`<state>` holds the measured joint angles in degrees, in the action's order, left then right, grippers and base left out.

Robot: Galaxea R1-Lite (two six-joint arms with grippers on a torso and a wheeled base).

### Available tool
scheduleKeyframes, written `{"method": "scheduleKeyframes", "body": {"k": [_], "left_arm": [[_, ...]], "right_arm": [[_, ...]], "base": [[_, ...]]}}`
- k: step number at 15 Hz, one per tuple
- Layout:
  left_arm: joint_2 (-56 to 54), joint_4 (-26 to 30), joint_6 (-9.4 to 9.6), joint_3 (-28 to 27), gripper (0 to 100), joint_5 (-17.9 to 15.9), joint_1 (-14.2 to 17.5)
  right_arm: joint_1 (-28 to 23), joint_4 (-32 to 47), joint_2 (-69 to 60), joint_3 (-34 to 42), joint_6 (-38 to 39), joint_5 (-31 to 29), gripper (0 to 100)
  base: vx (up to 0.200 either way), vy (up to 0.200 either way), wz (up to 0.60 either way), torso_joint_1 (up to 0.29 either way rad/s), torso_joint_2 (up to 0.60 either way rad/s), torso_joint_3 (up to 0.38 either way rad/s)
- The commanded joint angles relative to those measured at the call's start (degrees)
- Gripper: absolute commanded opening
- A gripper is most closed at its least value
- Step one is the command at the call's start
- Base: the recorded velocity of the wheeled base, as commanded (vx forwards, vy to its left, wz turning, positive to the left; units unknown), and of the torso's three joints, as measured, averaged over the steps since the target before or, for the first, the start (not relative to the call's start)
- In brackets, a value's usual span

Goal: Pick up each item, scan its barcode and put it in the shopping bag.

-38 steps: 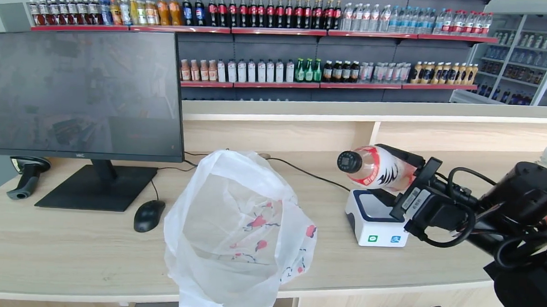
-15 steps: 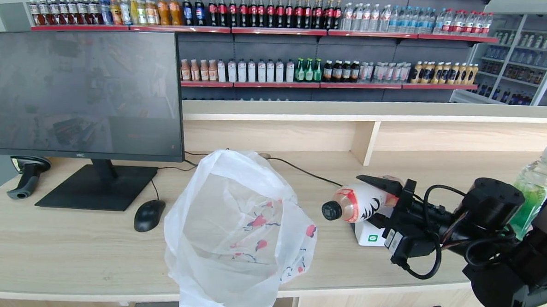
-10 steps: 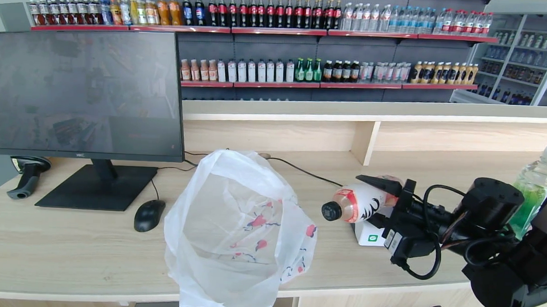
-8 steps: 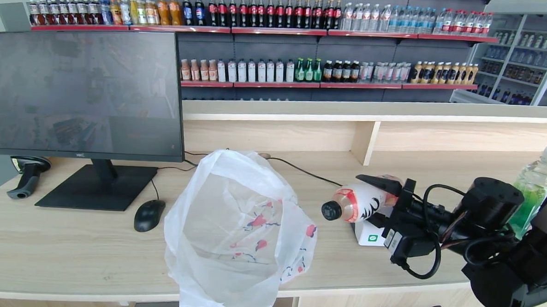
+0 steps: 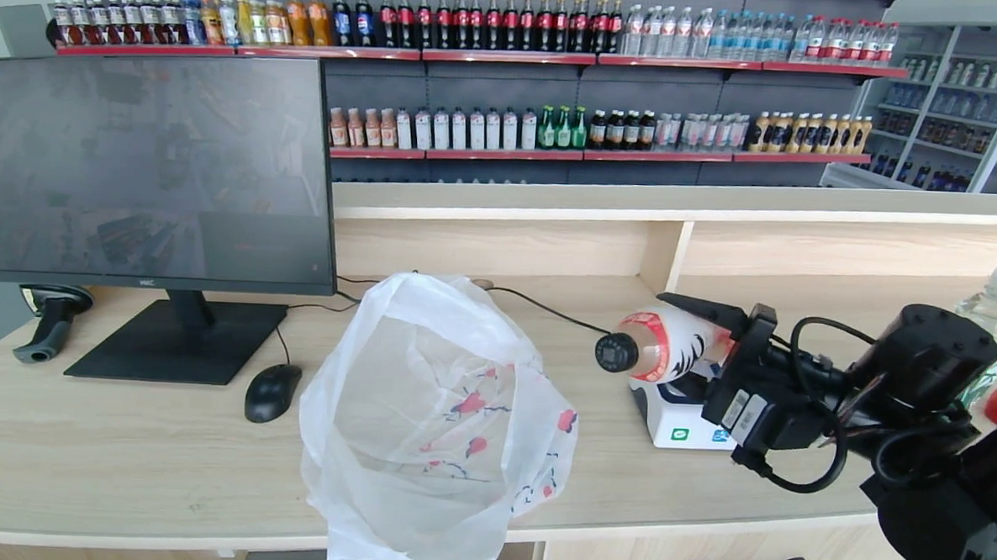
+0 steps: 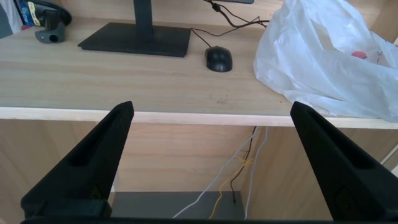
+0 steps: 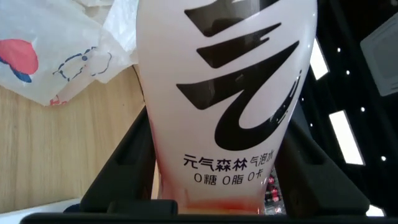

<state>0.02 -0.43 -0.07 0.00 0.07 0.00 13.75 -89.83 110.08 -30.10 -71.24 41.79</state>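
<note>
Two rows of drink bottles line the red-edged shelves (image 5: 508, 57) behind a light wooden counter (image 5: 120, 457) bearing a black monitor (image 5: 150, 168), black mouse (image 5: 272, 392), white red-printed plastic shopping bag (image 5: 433, 429) and white box scanner (image 5: 677, 418). The right gripper (image 5: 698, 339) clamps a pinkish-white bottle (image 5: 660, 348) sideways just above the scanner. The left gripper (image 6: 211, 118) gapes wide before the counter's front edge.

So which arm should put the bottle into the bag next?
Right. The right tool grips the pink-and-white plastic bottle over the white box scanner, beside the white plastic shopping bag. The left tool hangs open and empty, in front of the wooden counter.
</note>
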Motion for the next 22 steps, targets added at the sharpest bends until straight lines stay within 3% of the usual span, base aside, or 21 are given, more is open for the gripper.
{"method": "scheduleKeyframes", "body": {"k": [1,3,11,17,20,22], "left_arm": [[-0.02,-0.01,0.07,0.0,100,0.01,0.0],[-0.02,-0.01,0.16,0.0,100,0.01,0.0],[-0.02,-0.01,0.25,0.0,100,0.01,0.0],[-0.02,-0.01,0.25,0.0,100,0.01,0.0],[-0.02,-0.01,0.16,0.0,100,0.01,0.0],[-0.02,-0.01,0.16,0.0,100,0.01,0.0]], "right_arm": [[0.93,-0.17,-7.34,-0.22,7.08,-0.13,0],[1.37,-0.17,-12.0,-0.4,14.11,-1.18,0],[4.71,-0.17,-22.89,2.68,35.91,-17.97,0],[5.32,-0.17,-25.27,10.41,54.98,-27.64,0],[5.67,-0.17,-22.89,10.41,65.09,-37.92,0],[6.64,-0.17,-22.63,12.61,66.76,-41.53,0]], "base": [[0.0,0.0,0.0,0.0,0.0,0.0],[0.0,0.0,0.0,0.0,0.0,0.0],[0.0,0.0,0.0,0.0,0.0,0.0],[0.0,0.0,0.0,0.0,0.0,0.0],[0.0,0.0,0.0,0.0,0.0,0.0],[0.0,0.0,0.0,0.0,0.0,0.0]]}}
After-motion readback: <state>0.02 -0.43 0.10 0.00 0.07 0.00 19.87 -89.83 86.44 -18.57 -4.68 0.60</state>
